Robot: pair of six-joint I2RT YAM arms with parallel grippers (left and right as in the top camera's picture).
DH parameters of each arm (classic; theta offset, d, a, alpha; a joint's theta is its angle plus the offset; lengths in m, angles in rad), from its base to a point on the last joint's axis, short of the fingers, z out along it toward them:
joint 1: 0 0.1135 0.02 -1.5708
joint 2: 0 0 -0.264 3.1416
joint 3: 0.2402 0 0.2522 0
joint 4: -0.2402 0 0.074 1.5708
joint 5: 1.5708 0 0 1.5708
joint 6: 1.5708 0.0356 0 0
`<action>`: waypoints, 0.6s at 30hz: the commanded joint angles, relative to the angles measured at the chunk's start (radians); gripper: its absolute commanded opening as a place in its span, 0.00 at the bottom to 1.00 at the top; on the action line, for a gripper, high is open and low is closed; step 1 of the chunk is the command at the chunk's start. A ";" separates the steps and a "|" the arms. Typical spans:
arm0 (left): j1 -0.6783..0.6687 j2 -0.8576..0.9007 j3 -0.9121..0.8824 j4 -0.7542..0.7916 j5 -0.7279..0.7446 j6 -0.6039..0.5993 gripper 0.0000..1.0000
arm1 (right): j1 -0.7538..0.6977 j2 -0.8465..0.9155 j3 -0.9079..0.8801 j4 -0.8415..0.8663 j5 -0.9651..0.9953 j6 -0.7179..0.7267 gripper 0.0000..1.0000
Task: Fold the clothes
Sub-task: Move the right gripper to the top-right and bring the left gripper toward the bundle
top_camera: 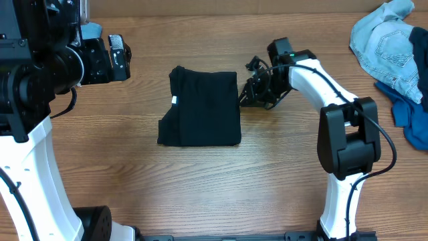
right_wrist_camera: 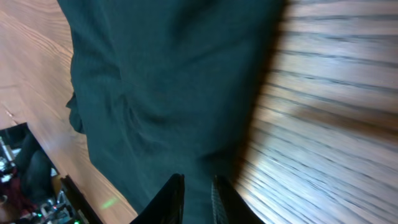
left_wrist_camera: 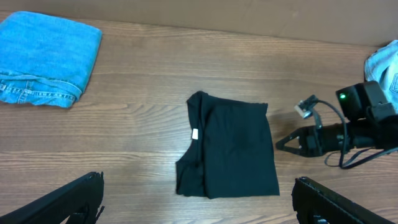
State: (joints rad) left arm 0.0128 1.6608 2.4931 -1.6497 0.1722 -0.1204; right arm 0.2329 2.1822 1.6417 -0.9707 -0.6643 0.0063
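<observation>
Plain black T-shirt (top_camera: pixel 204 107), small white tag (top_camera: pixel 174 100), brown wood-grain table (top_camera: pixel 200 194) with darker streaks, faded light-blue denim pile (top_camera: pixel 381 40), royal-blue garment (top_camera: pixel 409 117), folded mid-blue denim (left_wrist_camera: pixel 46 56) with paler stitched hems, white-and-black right arm (top_camera: pixel 311 77), green light (left_wrist_camera: pixel 341 96).

The desk (top_camera: pixel 200 181) is a broad brown top with a printed-looking wood grain, its streaks running from the left edge to the right edge. Behind the far edge stands a plain, paler tan strip (left_wrist_camera: pixel 249 15); whether it is a wall or a board cannot be told. The light is soft and even, leaving only faint, blurred shadows on the wood, and the right wrist view shows a pale sheen across the grain.
</observation>
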 commanded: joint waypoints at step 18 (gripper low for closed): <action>0.015 0.294 -0.083 -0.026 0.109 0.047 1.00 | -0.169 -0.112 0.050 0.031 -0.053 0.054 0.78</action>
State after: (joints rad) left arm 0.0158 1.8545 2.4248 -1.6806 0.2073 -0.0971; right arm 0.1715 2.1750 1.6627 -0.9257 -0.6468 0.0517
